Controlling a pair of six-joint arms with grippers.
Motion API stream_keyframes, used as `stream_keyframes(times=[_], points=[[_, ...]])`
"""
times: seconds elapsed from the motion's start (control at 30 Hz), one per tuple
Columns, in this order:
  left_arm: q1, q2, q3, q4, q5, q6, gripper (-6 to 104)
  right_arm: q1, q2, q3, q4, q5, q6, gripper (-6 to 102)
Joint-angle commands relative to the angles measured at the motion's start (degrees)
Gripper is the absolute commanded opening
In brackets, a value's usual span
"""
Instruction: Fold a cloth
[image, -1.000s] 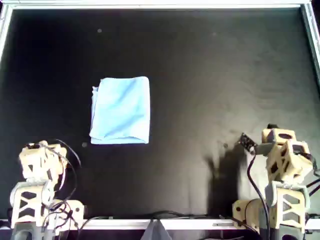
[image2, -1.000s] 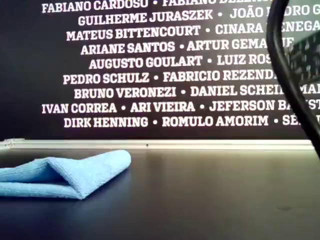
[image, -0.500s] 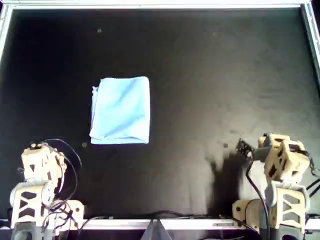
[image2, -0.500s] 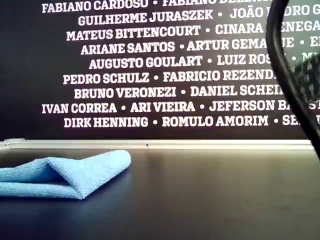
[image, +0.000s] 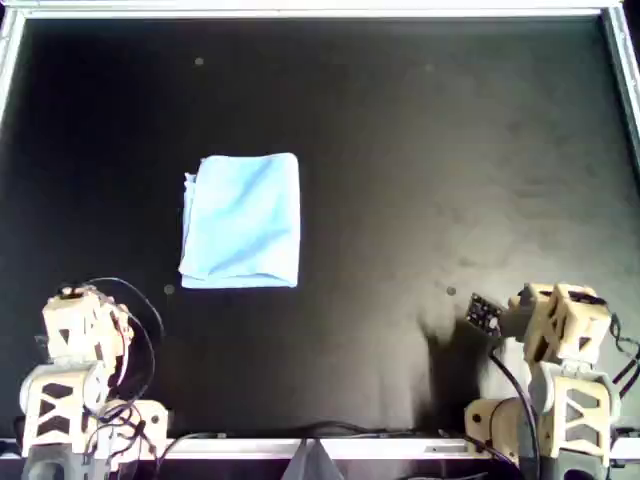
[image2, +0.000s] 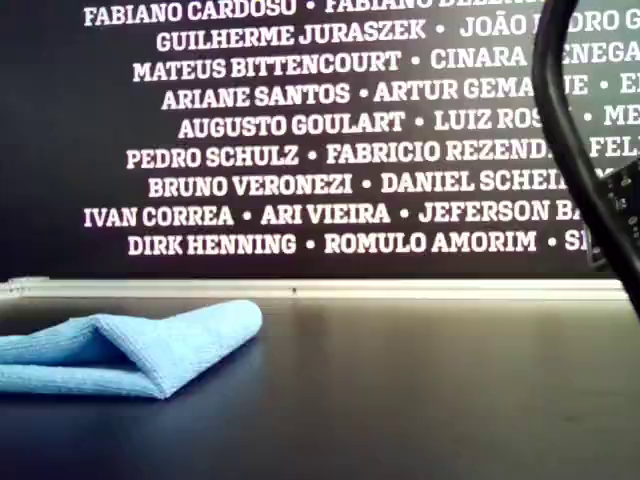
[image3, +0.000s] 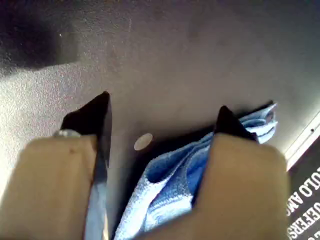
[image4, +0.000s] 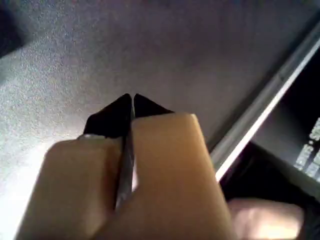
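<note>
The folded light-blue fabric cloth (image: 241, 221) lies flat on the black table top (image: 430, 140), left of centre in the overhead view and well in from every edge. My left gripper (image3: 162, 107) sits near the table's front edge, by the overhead view's lower left corner, with the cloth ahead of it and apart from it. My right gripper (image4: 132, 100) sits near the front edge by the overhead view's lower right corner, far from the cloth. Behind the table's far metal rail (image2: 320, 289) stands a dark wall printed with white names (image2: 300, 130).
</note>
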Motion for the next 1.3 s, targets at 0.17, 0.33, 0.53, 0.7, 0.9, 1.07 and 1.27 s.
stream_keyframes(times=[0.17, 0.33, 0.53, 0.7, 0.9, 1.07, 1.27], points=[[-5.27, 0.88, -0.62, 0.18, -0.53, 2.29, 73, 0.79, 2.2, 0.79, 0.62, -0.35, 0.35, 0], [-4.75, 0.79, -0.62, 0.18, -1.23, 1.58, 73, 0.79, 2.2, 0.79, 0.62, -0.35, 0.35, 0], [-4.66, 0.79, -0.62, 0.18, -1.23, 1.93, 73, 0.62, 2.2, 0.79, 0.62, -0.18, 0.35, 0], [-4.66, 0.79, -0.62, 0.18, -1.23, 1.93, 73, 0.62, 2.2, 0.79, 0.62, -0.18, 0.35, 0], [-4.66, 0.79, -0.62, 0.18, -1.23, 1.93, 73, 0.62, 2.2, 0.79, 0.62, -0.18, 0.35, 0], [-4.66, 0.79, -0.62, 0.18, -1.23, 1.93, 73, 0.62, 2.2, 0.79, 0.62, -0.18, 0.35, 0], [-4.66, 0.79, -0.62, 0.18, -1.23, 1.93, 73, 0.62, 2.2, 0.79, 0.62, -0.18, 0.35, 0]])
